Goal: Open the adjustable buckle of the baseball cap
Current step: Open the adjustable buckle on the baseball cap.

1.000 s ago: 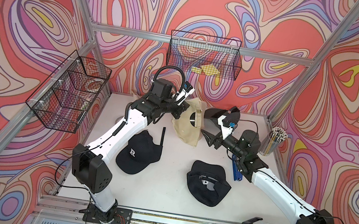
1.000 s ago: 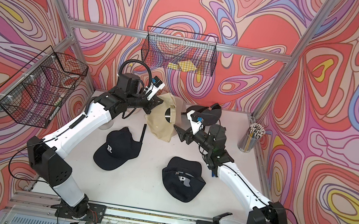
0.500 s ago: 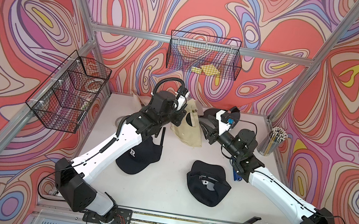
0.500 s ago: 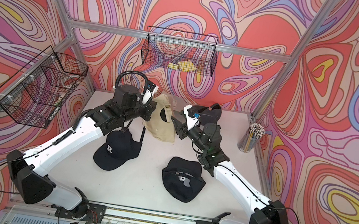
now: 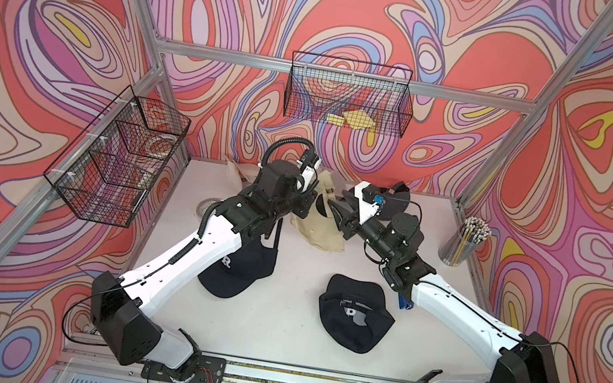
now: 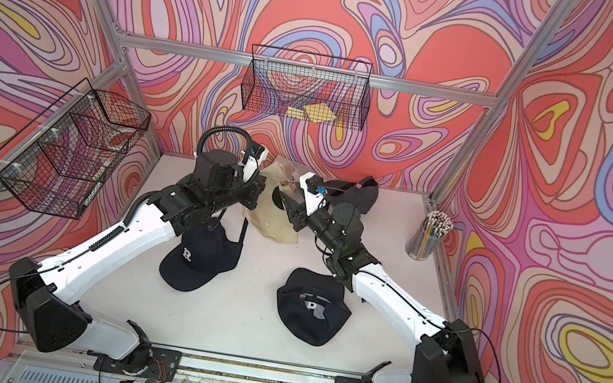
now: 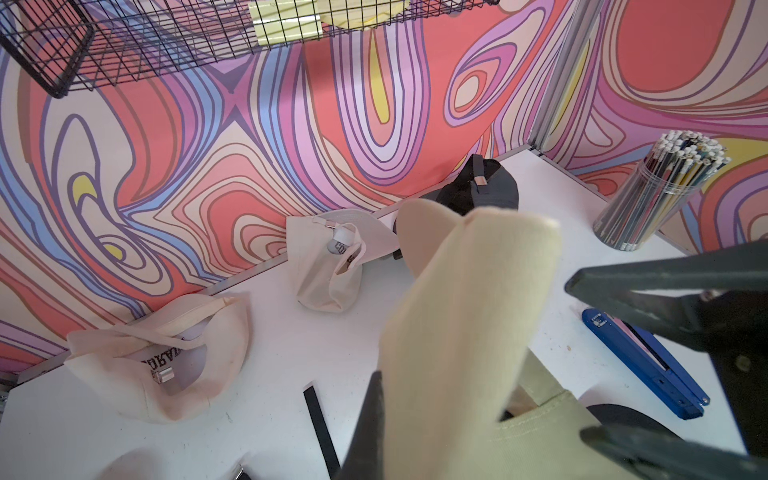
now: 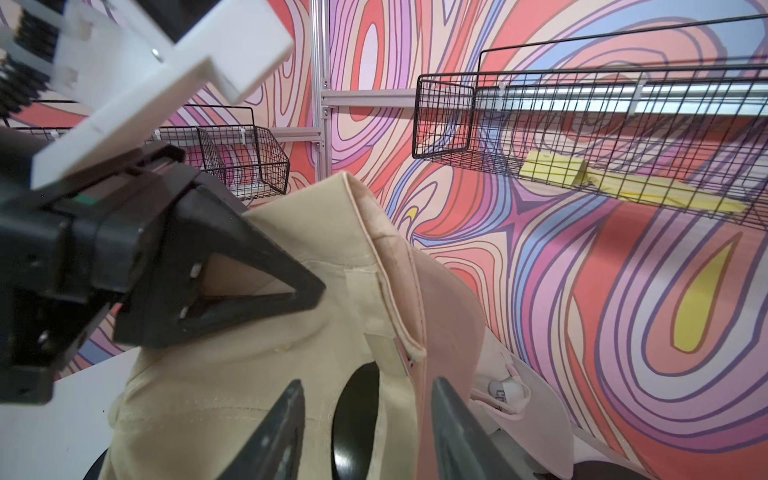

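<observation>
Overhead, in both top views, the beige cap (image 5: 321, 231) (image 6: 275, 223) is held up over the table (image 5: 274, 322) between the two sets of fingers; the left gripper (image 5: 310, 201) is clamped tight on its cloth, and the right gripper (image 5: 335, 211) noses in from the opposite side, tips just beside the crown; from the left wrist, the cap rises past that arm's own finger (image 7: 370, 419), while the right gripper's two fingers stand apart beyond it, holding nothing; from the right wrist, those fingers straddle the back opening and the strap (image 8: 388, 353) without visibly touching, and the left gripper pinches a fold above them; the buckle itself I cannot pick out. Likely trouble: the right fingers close on loose crown cloth instead of the strap, since the target is hidden; a hard tug could also drag the thin fold out of the left pinch and drop the cap; both sets of fingers sit close enough to knock together.
</observation>
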Robot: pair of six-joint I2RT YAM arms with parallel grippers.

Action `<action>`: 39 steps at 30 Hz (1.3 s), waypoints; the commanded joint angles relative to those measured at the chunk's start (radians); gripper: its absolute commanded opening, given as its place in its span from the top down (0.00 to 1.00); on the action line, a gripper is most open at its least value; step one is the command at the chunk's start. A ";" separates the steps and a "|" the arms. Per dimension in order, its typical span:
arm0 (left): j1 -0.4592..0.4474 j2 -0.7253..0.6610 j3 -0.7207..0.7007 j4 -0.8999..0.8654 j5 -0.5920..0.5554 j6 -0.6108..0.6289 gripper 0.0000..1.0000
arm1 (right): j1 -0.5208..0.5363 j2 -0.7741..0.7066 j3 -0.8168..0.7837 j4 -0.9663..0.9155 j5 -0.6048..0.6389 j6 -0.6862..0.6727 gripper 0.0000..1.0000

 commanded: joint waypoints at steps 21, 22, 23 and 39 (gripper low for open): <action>-0.021 -0.039 -0.026 0.082 0.035 -0.042 1.00 | 0.122 0.147 0.158 0.025 0.392 -0.112 0.67; -0.020 -0.039 -0.025 0.081 0.035 -0.042 1.00 | 0.121 0.147 0.156 0.033 0.401 -0.115 0.69; -0.020 -0.039 -0.026 0.081 0.035 -0.043 1.00 | 0.121 0.147 0.154 0.042 0.407 -0.119 0.70; -0.021 -0.016 -0.013 0.076 0.016 -0.025 1.00 | 0.120 0.164 0.169 0.061 0.438 -0.128 0.84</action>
